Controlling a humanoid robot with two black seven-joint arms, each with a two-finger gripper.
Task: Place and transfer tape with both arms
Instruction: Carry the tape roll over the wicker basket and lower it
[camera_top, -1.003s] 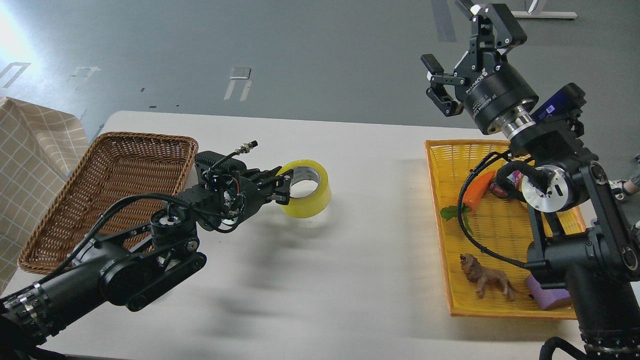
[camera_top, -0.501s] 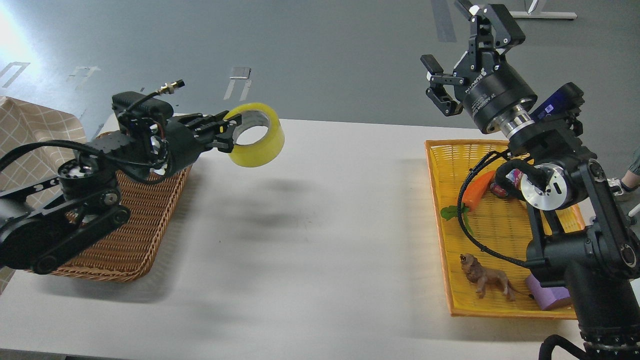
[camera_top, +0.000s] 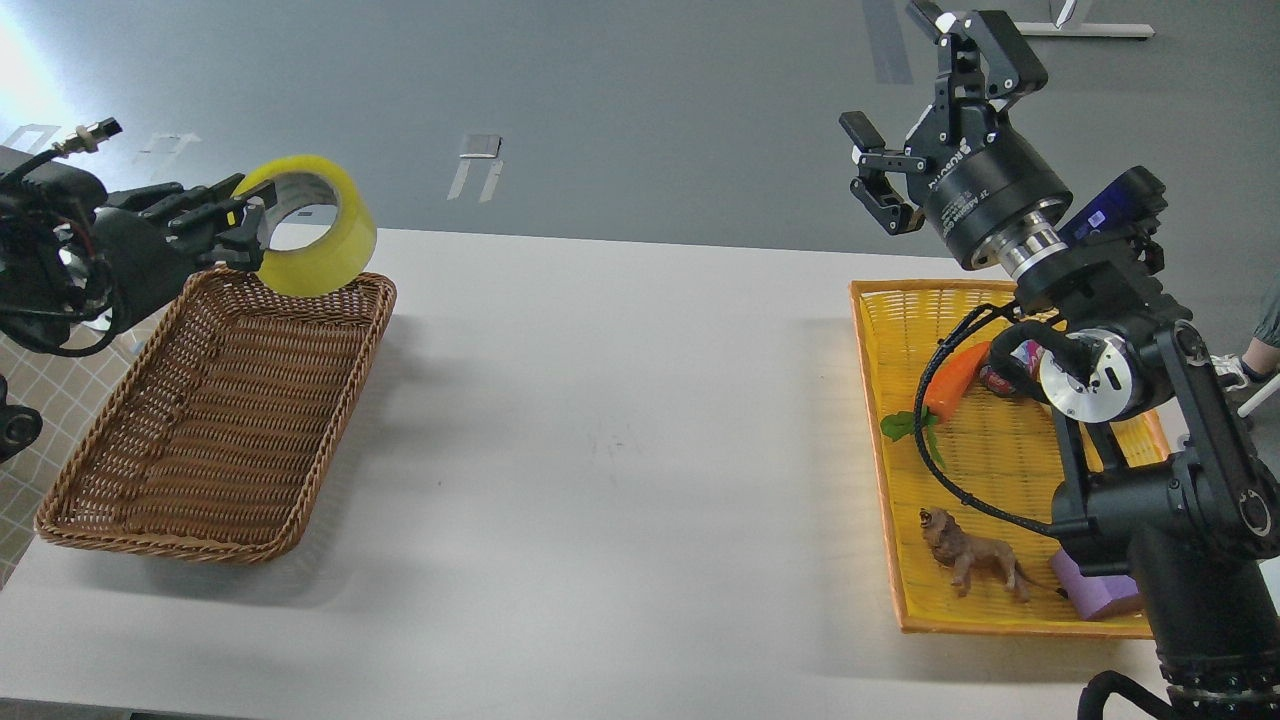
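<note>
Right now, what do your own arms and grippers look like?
Both arms are matte black. The right arm has silver joint discs, a looping braided black cable and a blue-purple module. Its gripper has two black linkage fingers and white lettering. The left gripper is black too, with loose wires behind.

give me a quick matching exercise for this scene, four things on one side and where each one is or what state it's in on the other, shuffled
Things:
1. tape
2. toy lion
3. right pincer
4. brown wicker basket

Places or states:
A. lying in the yellow tray
B. on the table, nothing visible inside
C. open, raised, holding nothing
D. held in the air by the left pincer

Pairs: 1-D, 2-A, 3-C, 4-B
</note>
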